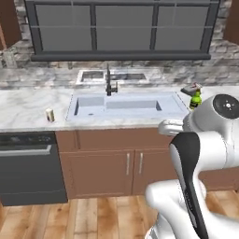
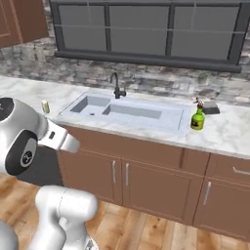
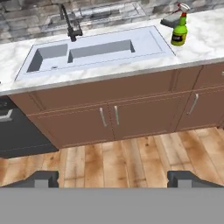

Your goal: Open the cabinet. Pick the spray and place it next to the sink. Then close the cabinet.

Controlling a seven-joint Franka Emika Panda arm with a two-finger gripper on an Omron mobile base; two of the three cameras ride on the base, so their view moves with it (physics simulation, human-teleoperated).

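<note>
The gripper (image 3: 113, 178) is sitting nearest the camera in the hand view, its two dark fingertips (image 3: 41, 178) standing wide apart with nothing between them, hanging over the wooden floor (image 3: 131, 153) in front of the base cabinets. The white arm (image 1: 196, 158) is rising in the foreground of both base views, well clear of the counter.

The spray (image 2: 197, 117) is standing upright on the marble counter (image 2: 224, 129), just beside the right edge of the sink (image 2: 127, 113) and about midway between the counter's front and back edges. Its white trigger nozzle with red tip is sitting on top, and the yellow-and-black label is facing the front. In the left base view the spray (image 1: 195, 96) is showing partly behind the arm's upper joint; in the hand view the spray (image 3: 179, 31) is appearing by the sink's right corner. A small dark flat object (image 2: 211, 107) is lying on the counter just behind the spray; what it is cannot be told.

The sink is lying in the middle of the counter beneath a dark-framed window (image 1: 121, 28), with a dark curved faucet (image 1: 109, 81) standing at its rear edge. A small pale container (image 1: 50, 115) is standing on the counter left of the sink, near the front edge. A dark dishwasher front (image 1: 28, 168) is sitting under the counter's left part. A corner of the brown wall cabinet (image 2: 22, 22) is showing at upper left of the right base view; whether its doors are shut cannot be told.
</note>
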